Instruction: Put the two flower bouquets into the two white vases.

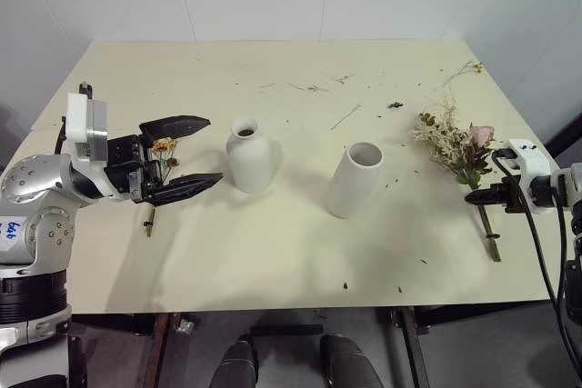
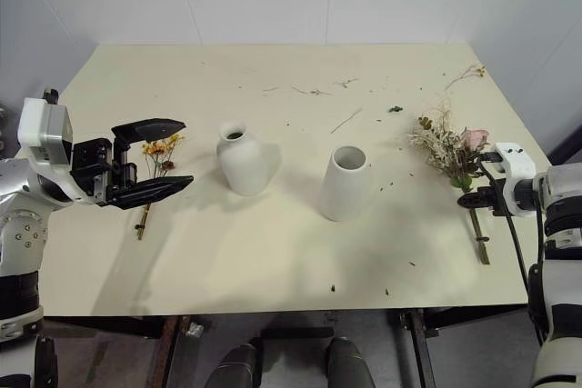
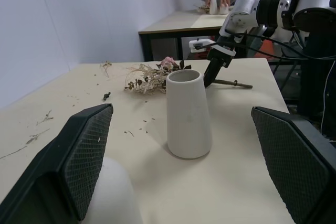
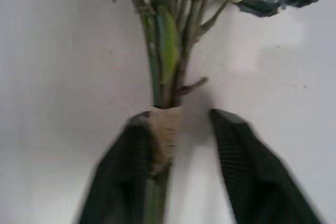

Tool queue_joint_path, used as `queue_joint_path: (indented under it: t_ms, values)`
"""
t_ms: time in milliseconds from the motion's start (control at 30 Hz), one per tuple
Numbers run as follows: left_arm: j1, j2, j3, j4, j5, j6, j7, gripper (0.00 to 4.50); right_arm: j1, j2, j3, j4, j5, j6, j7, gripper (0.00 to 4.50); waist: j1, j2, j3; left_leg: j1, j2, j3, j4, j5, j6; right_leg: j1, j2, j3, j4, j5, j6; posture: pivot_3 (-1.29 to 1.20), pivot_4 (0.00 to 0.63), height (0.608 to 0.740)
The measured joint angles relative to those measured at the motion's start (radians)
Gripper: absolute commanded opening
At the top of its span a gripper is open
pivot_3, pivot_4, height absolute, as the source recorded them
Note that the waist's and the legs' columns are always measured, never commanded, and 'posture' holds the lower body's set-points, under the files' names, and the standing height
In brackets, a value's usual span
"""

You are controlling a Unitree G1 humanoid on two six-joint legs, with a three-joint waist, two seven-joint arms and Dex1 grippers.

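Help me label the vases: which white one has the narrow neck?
The squat vase nearer the left gripper; the taller vase is a wide-mouthed cylinder.

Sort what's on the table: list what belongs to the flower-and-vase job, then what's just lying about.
For the job:
- large rose bouquet
- small orange-flowered sprig
- squat narrow-necked vase
- tall cylinder vase

Lying about:
- loose twigs and crumbs
- stray sprig at the far corner

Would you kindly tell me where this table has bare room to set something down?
Free: the near strip of the table in front of both vases, and the far left corner. The gap between bottle vase and cylinder vase is narrow. Crowded: the right edge with the rose bouquet, the left by the small sprig.
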Motion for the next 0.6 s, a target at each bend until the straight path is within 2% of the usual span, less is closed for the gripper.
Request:
queue_joint_path:
  t_ms: [67,233,333,400,600]
  values:
    - [-0.005,0.0,-0.002,0.004,0.0,0.0,-0.007,4.5,-0.002,0.003,-0.035,0.003,0.006,-0.015,-0.012,0.08,0.002,0.0,0.0,0.0,0.0,0.0,0.0,0.0,0.0,0.0,0.0,0.0,0.001,0.0,0.0,0.0,0.15,0.74]
    - [-0.029,0.0,-0.021,0.033,0.001,-0.003,-0.038,4.5,0.059,0.006,-0.184,-0.092,0.074,-0.118,-0.045,0.05,0.005,0.001,0.0,0.0,0.0,0.0,-0.002,0.0,0.0,-0.001,0.0,0.0,0.0,0.0,0.001,0.0,0.15,0.74]
    - [-0.047,-0.002,-0.036,0.083,0.01,-0.008,-0.056,4.5,0.171,0.062,-0.336,-0.308,0.167,-0.256,-0.064,0.05,0.005,0.001,0.0,0.0,0.0,0.0,-0.002,0.0,0.0,-0.001,0.0,0.0,0.001,-0.001,0.002,0.0,0.15,0.74]
    - [-0.067,-0.006,-0.053,0.118,0.02,-0.018,-0.064,4.5,0.243,0.15,-0.442,-0.52,0.261,-0.335,-0.085,0.05,0.0,0.001,0.001,0.0,0.0,0.0,-0.001,0.0,0.0,-0.001,0.0,0.001,0.003,-0.001,0.002,0.0,0.15,0.74]
    - [-0.111,-0.025,-0.077,0.22,0.06,-0.065,-0.081,4.5,0.293,0.322,-0.554,-0.973,0.506,-0.337,-0.195,0.05,0.005,0.001,0.001,0.0,0.0,-0.001,0.0,0.0,0.0,-0.001,0.001,0.001,0.004,-0.001,0.002,0.0,0.15,0.74]
